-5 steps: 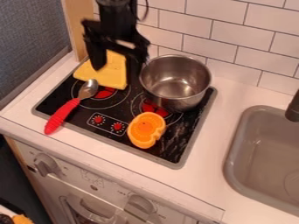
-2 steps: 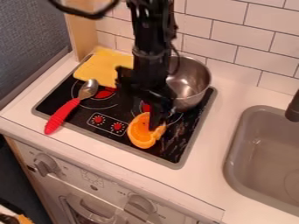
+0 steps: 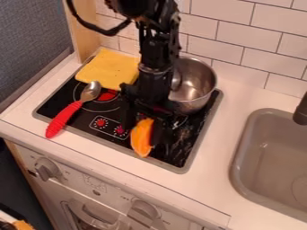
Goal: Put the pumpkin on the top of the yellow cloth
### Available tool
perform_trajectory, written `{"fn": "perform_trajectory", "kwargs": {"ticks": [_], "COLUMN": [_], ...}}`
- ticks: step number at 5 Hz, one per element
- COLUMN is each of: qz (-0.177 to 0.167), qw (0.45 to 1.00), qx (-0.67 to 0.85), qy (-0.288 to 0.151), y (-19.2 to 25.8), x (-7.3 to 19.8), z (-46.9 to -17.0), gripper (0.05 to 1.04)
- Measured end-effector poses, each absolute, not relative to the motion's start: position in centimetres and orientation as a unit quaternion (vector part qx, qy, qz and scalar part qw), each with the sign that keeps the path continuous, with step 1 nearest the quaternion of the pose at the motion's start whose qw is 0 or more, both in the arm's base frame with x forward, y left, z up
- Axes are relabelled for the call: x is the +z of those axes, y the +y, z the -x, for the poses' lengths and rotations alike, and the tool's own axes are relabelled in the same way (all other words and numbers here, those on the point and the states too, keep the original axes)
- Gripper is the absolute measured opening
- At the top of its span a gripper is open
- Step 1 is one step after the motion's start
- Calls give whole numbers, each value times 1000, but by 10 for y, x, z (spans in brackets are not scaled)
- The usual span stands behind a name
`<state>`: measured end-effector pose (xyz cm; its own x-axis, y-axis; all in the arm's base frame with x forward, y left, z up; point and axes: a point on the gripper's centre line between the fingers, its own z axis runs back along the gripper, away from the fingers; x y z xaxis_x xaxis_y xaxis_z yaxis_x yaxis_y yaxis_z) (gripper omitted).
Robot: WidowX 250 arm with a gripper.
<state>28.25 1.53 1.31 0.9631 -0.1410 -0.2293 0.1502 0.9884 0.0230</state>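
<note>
Right now, the pumpkin [image 3: 141, 140] is sitting tilted near the stovetop's [image 3: 111, 139] front edge, towards its front right corner; the gripper [image 3: 143, 134] is hanging at it, whether pinching it I cannot tell.

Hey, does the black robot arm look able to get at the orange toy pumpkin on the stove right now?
Most likely yes: the black gripper is down at the orange toy pumpkin, and the shiny metal pot and red-handled spoon seem out of its way.
</note>
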Motion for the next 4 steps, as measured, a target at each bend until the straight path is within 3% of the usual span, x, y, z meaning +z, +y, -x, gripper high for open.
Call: {"fn": "perform_trajectory", "kwargs": {"ticks": [1,2,3,4], "qz": [-18,-12,-19,-31], "qw": [989,988,990,992], "qx": [-67,-85,-97,-107], "qy": [131,131,102,60], "y": [15,10,12,18], "x": [11,10,31,70], "z": [-285,-285,-287,-287], "gripper": [940,663,615,615]}}
